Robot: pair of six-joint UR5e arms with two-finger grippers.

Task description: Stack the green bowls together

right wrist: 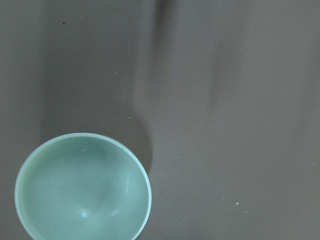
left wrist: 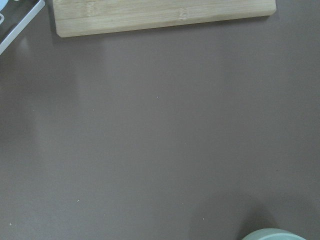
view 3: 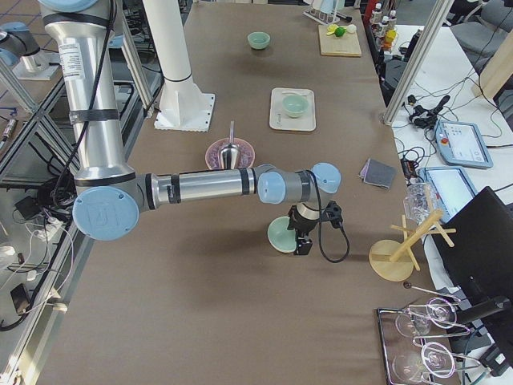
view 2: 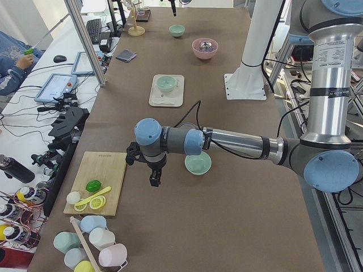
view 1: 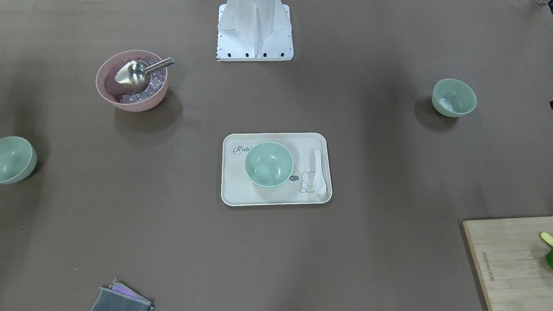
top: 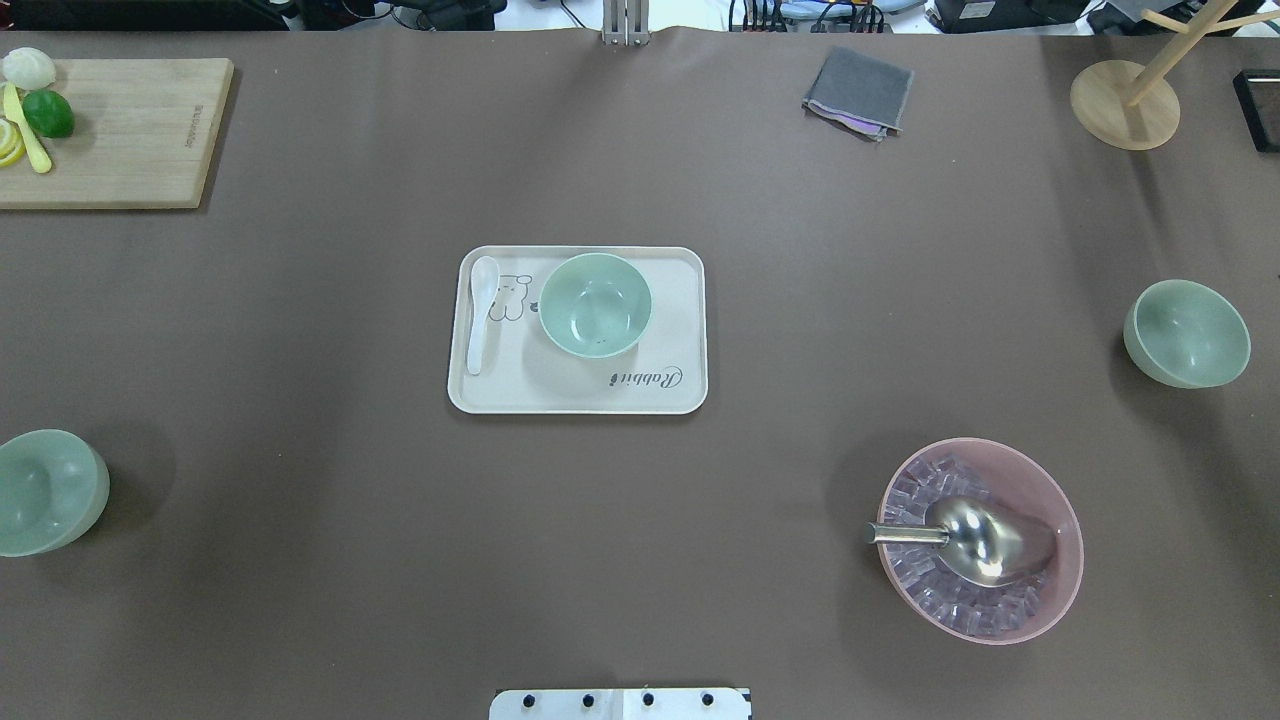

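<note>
I see the first green bowl [top: 595, 304] on the tray [top: 577, 405] at mid-frame of the overhead view, a spoon [top: 480, 312] beside it. The second green bowl [top: 45, 490] sits on the bench [top: 300, 560] at the left edge, the third green bowl [top: 1187, 333] at the right. The left tool [view 2: 153, 180] hangs near the second, the right tool [view 3: 304, 245] near the third; open or closed, I cannot tell.

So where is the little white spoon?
In the overhead view the white spoon lies on the cream tray in the centre, just left of the green bowl that sits there too.
</note>
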